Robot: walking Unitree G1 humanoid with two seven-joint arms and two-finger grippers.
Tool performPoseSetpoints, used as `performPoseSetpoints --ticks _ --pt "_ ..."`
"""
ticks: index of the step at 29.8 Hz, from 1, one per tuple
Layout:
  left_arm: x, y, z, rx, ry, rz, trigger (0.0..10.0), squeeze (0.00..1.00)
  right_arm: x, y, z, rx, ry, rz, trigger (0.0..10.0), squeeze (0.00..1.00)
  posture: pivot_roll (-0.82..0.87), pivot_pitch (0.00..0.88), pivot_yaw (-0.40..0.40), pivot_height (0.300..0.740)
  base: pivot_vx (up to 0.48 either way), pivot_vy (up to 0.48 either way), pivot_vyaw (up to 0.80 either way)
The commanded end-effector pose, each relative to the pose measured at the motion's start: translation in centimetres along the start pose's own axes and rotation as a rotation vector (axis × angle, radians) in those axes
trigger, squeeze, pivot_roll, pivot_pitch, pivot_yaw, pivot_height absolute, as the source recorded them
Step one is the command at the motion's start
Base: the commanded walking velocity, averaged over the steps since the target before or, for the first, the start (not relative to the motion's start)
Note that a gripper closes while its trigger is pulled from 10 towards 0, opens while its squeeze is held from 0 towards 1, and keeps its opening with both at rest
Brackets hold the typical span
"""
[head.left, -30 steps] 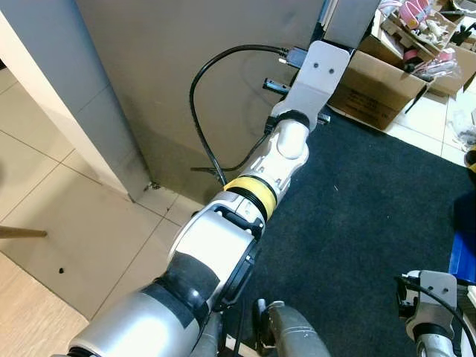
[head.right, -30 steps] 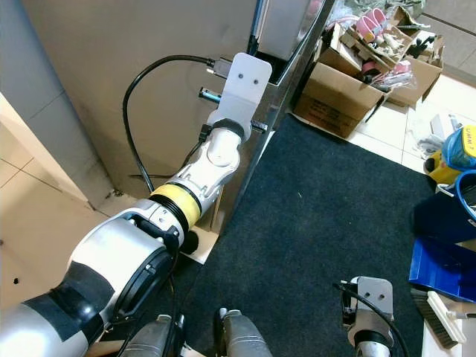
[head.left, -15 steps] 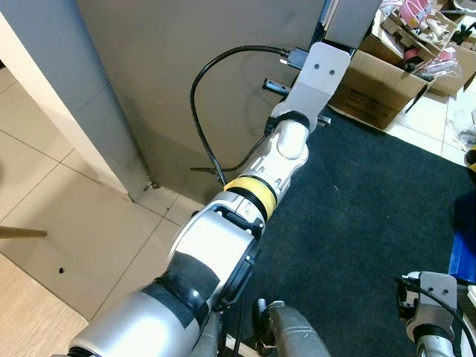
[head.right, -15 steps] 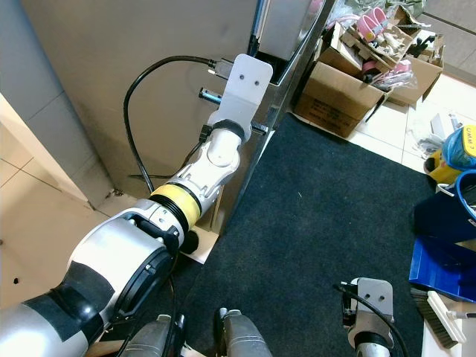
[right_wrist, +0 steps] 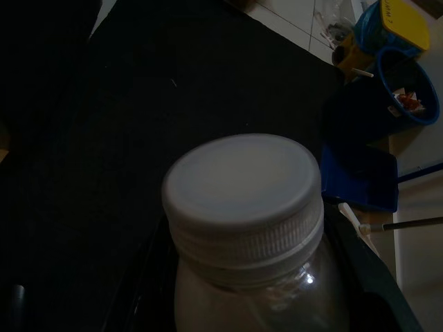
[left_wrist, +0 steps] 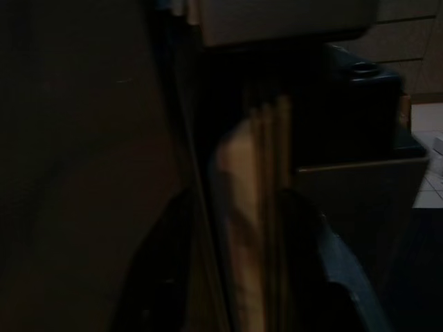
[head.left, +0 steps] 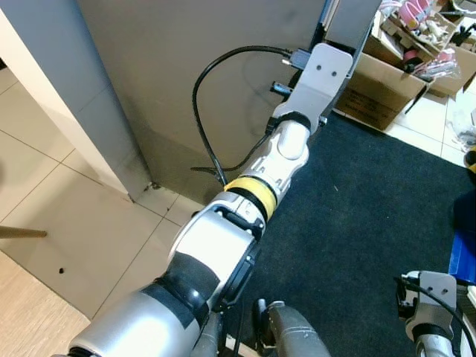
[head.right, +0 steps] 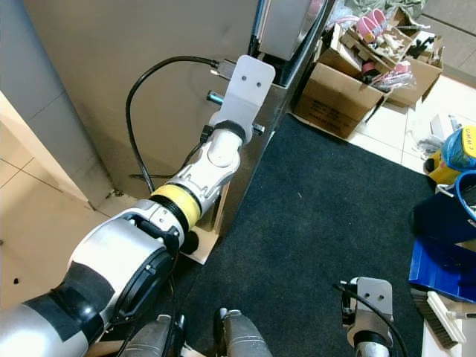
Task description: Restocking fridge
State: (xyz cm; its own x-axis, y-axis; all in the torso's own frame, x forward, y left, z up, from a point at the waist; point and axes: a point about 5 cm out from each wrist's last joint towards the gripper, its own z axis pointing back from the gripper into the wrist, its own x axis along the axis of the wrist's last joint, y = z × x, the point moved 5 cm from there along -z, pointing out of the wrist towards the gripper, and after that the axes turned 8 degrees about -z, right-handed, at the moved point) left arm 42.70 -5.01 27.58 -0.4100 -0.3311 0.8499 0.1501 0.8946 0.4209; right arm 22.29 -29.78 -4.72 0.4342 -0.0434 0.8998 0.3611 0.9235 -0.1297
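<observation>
The fridge's side wall is a tall brown-grey panel straight ahead. My left arm reaches to its right edge, with the white wrist plate (head.left: 321,73) hiding the fingers from above. In the dim left wrist view the left gripper (left_wrist: 242,277) has its two black fingers (left_wrist: 163,277) on either side of the door's pale edge (left_wrist: 242,200), closed against it. My right arm hangs low at the lower right (head.right: 368,297). Its gripper (right_wrist: 249,290) is shut on a clear bottle with a white screw cap (right_wrist: 246,200).
A dark rug (head.right: 320,208) covers the floor right of the fridge. Cardboard boxes of clutter (head.right: 338,93) stand at its far end. A blue dustpan (head.right: 442,268) and a yellow container (head.right: 461,145) lie at the right. Pale tiles (head.left: 67,201) and a grey panel (head.left: 44,82) are to the left.
The left wrist has shifted slightly to the right, and the door's side face shows wider than before. The right arm has stayed low.
</observation>
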Motion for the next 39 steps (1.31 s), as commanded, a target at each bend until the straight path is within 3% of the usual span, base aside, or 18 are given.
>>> performPoseSetpoints --ticks 1,9,10,11,13,18,20,21,22,24,27,29,32,35,36,37,38,39 --pt "0.0 -1.9 0.4 -0.051 0.011 0.003 10.0 1.00 -0.7 -1.1 0.4 -0.043 0.021 -0.015 10.0 0.00 -0.32 0.307 -0.122 0.740 0.000 0.000 0.00" --pt "0.6 -3.3 0.6 -0.130 -0.004 0.044 10.0 1.00 -0.8 -1.1 0.4 -0.043 0.022 -0.015 10.0 0.00 -0.32 0.307 -0.122 0.740 0.000 0.000 0.00" --pt "1.4 -5.7 1.3 -0.255 -0.029 0.084 10.0 0.00 -0.8 -1.1 0.4 -0.043 0.022 -0.015 10.0 0.00 -0.31 0.306 -0.121 0.740 0.000 0.000 0.00" --pt "1.4 -5.7 1.3 -0.255 -0.029 0.084 10.0 0.00 -0.8 -1.1 0.4 -0.043 0.022 -0.015 10.0 0.00 -0.31 0.306 -0.121 0.740 0.000 0.000 0.00" --pt "2.4 -8.0 2.1 -0.351 -0.060 0.113 10.0 0.00 -0.8 -1.0 0.4 -0.043 0.022 -0.017 10.0 0.00 -0.31 0.301 -0.112 0.740 0.000 0.000 0.00" --pt "5.1 -11.7 3.6 -0.460 -0.103 0.216 10.0 0.00 -0.9 -0.7 0.4 -0.045 0.024 -0.027 10.0 0.00 -0.31 0.296 -0.099 0.740 0.000 0.000 0.00" --pt "5.5 -12.3 3.8 -0.479 -0.111 0.228 10.0 0.00 -1.0 -0.7 0.4 -0.045 0.025 -0.028 10.0 0.00 -0.31 0.294 -0.098 0.740 0.000 0.000 0.00" --pt "6.3 -13.1 4.3 -0.509 -0.131 0.241 10.0 0.00 -1.0 -0.6 0.4 -0.046 0.027 -0.028 10.0 0.00 -0.30 0.293 -0.097 0.740 0.000 0.000 0.00" --pt "8.2 -15.0 5.5 -0.588 -0.179 0.287 10.0 0.00 -1.1 -0.6 0.4 -0.047 0.029 -0.029 10.0 0.00 -0.30 0.291 -0.093 0.740 0.000 0.000 0.00" --pt "8.6 -15.5 5.8 -0.608 -0.191 0.299 10.0 0.00 -1.1 -0.6 0.4 -0.047 0.030 -0.029 10.0 0.00 -0.30 0.291 -0.093 0.740 0.000 0.000 0.00" --pt "10.7 -17.5 7.7 -0.754 -0.245 0.427 10.0 0.00 -0.9 -0.7 0.2 -0.052 0.026 -0.034 10.0 0.00 -0.30 0.290 -0.093 0.740 0.000 0.000 0.00" --pt "10.8 -17.8 8.0 -0.777 -0.257 0.442 10.0 0.00 -0.8 -0.8 0.2 -0.055 0.022 -0.036 10.0 0.00 -0.30 0.291 -0.097 0.740 0.000 0.000 0.00" --pt "9.1 -17.5 8.2 -0.783 -0.250 0.405 10.0 0.00 -0.5 -1.0 0.0 -0.061 0.018 -0.040 10.0 0.00 -0.28 0.290 -0.095 0.740 0.000 0.000 0.00" --pt "4.8 -17.4 9.2 -0.807 -0.213 0.270 10.0 0.00 -0.5 -1.3 -0.1 -0.065 0.020 -0.040 10.0 0.00 -0.25 0.285 -0.090 0.740 0.000 0.000 0.00" --pt "4.8 -17.4 9.2 -0.807 -0.213 0.270 10.0 0.00 -0.5 -1.3 -0.1 -0.065 0.020 -0.040 10.0 0.00 -0.25 0.285 -0.090 0.740 0.000 0.000 0.00" --pt "2.8 -17.2 9.6 -0.818 -0.182 0.236 10.0 0.00 -0.5 -1.3 -0.1 -0.066 0.020 -0.040 10.0 0.00 -0.25 0.285 -0.090 0.740 0.000 0.000 0.00" --pt "2.8 -17.2 9.6 -0.818 -0.182 0.236 10.0 0.00 -0.5 -1.3 -0.1 -0.066 0.020 -0.040 10.0 0.00 -0.25 0.285 -0.090 0.740 0.000 0.000 0.00" --pt "0.3 -16.9 10.3 -0.830 -0.138 0.211 10.0 0.00 -0.5 -1.3 -0.2 -0.067 0.022 -0.041 10.0 0.00 -0.23 0.280 -0.080 0.740 0.000 0.000 0.00"
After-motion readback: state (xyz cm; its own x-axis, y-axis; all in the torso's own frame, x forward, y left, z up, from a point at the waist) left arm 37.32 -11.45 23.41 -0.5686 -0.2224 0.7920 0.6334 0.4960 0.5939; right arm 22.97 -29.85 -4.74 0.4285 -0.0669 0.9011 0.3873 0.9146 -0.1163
